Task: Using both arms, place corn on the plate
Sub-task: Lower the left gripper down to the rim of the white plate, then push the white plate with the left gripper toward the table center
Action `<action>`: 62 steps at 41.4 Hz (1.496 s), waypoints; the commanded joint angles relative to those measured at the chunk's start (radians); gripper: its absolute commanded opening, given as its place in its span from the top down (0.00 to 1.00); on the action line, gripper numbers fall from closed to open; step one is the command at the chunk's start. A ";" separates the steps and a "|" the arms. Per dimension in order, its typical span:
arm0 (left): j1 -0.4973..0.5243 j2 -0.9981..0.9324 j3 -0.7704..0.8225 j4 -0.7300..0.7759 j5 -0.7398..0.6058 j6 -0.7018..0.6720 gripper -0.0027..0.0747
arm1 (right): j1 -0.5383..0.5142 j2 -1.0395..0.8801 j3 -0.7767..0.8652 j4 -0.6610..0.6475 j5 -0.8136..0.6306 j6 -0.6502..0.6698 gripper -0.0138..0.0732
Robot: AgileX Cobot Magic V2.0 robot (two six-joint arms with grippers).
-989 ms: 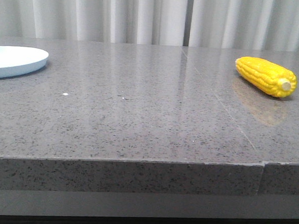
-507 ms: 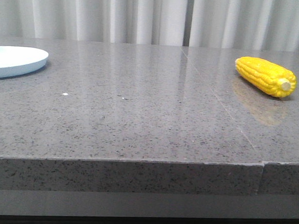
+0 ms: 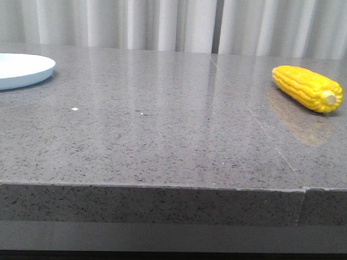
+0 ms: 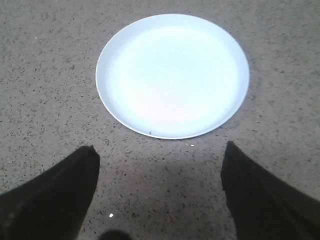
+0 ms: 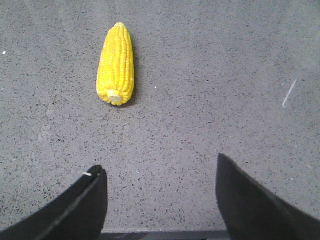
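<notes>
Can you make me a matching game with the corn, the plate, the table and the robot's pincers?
Things:
1. corn
2. plate
3. table
4. left pincer

Descriptions:
A. grey and speckled, holding everything up
B. open, with the plate lying just beyond its fingers
C. bright yellow, lying on the table's right side
D. pale blue-white, round, nothing on it, on the table's left side

Right pairs: 1-C, 2-D, 3-A, 4-B

Bonus: the right pincer is open too, with the corn lying beyond it, untouched.
</notes>
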 commanded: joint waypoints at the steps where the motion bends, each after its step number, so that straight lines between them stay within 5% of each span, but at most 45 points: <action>1: 0.052 0.079 -0.088 -0.085 -0.037 0.067 0.32 | -0.003 0.012 -0.034 -0.013 -0.065 -0.008 0.27; 11: 0.185 0.304 -0.225 -0.306 -0.034 0.207 0.32 | -0.003 0.012 -0.034 -0.013 -0.065 -0.008 0.27; 35: 0.197 0.619 -0.417 -0.339 -0.059 0.207 0.32 | -0.003 0.012 -0.034 -0.013 -0.065 -0.008 0.27; 47: 0.177 0.674 -0.436 -0.341 -0.076 0.207 0.41 | -0.003 0.012 -0.034 -0.013 -0.065 -0.008 0.27; 53: 0.172 0.674 -0.436 -0.339 -0.071 0.207 0.53 | -0.003 0.012 -0.034 -0.013 -0.065 -0.008 0.27; 62: 0.172 0.674 -0.436 -0.338 -0.053 0.207 0.88 | -0.003 0.012 -0.034 -0.013 -0.065 -0.008 0.27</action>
